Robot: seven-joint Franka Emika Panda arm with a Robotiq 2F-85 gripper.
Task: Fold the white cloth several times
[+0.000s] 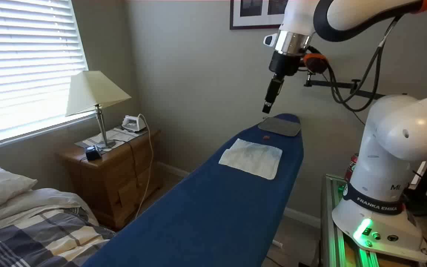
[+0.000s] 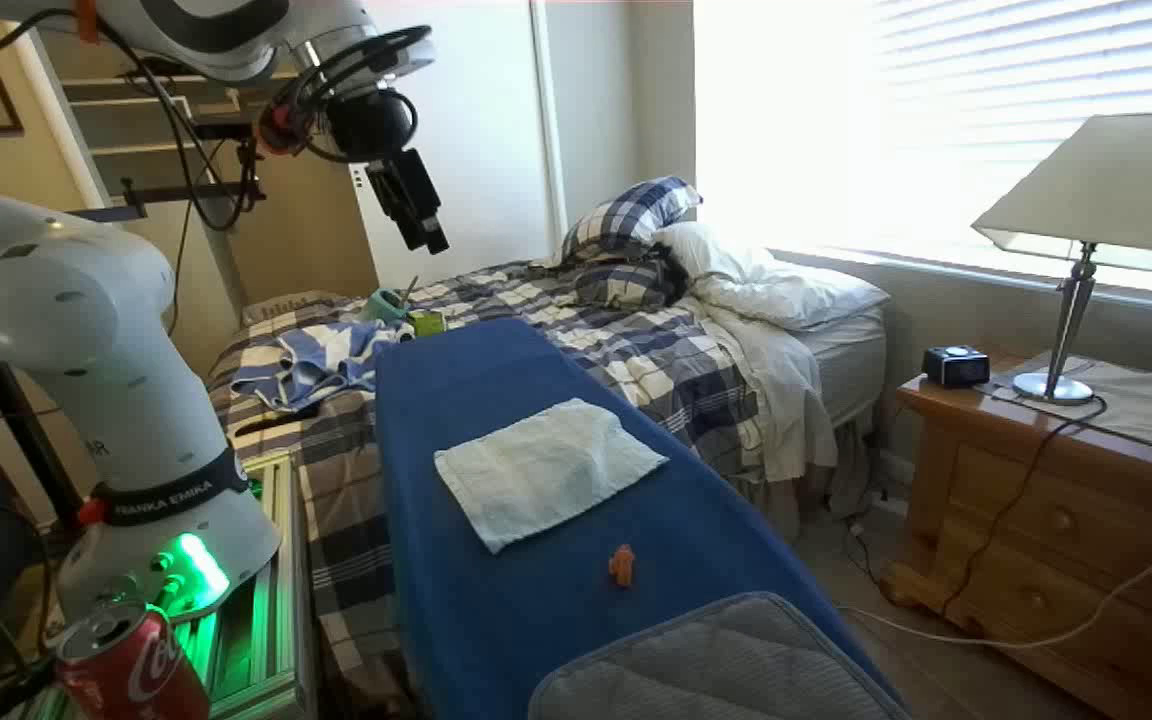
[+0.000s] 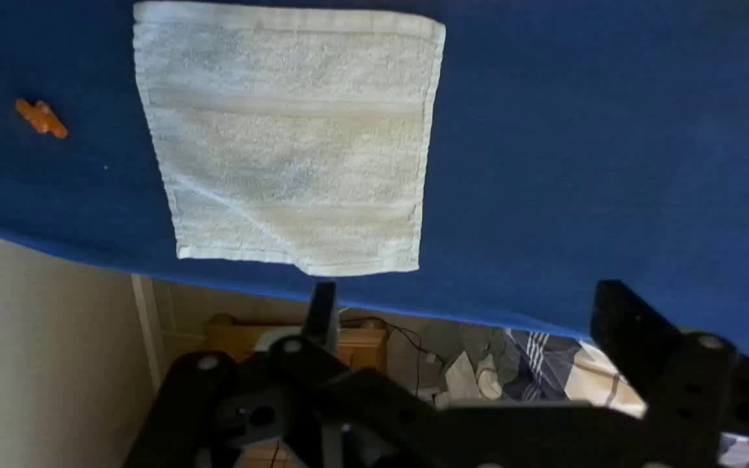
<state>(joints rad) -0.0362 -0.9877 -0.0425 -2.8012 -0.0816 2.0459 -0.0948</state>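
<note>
The white cloth (image 1: pixel 252 159) lies on the blue ironing board (image 1: pixel 184 222). It shows in both exterior views (image 2: pixel 548 472) and in the wrist view (image 3: pixel 296 136). It is a rough rectangle with a diagonal ridge near one corner and a small step along that edge. I cannot tell how many layers it has. My gripper (image 3: pixel 465 286) is open, with its fingers wide apart and nothing between them. In both exterior views the gripper (image 1: pixel 267 106) is high above the board, apart from the cloth; it also shows against the closet door (image 2: pixel 433 238).
A small orange object (image 2: pixel 621 565) lies on the board between the cloth and a grey pad (image 2: pixel 726 660). A nightstand (image 1: pixel 106 174) with a lamp and a white iron (image 1: pixel 133 123) stands beyond the board. A bed (image 2: pixel 626 350) lies alongside. A red can (image 2: pixel 136 665) stands by the robot base.
</note>
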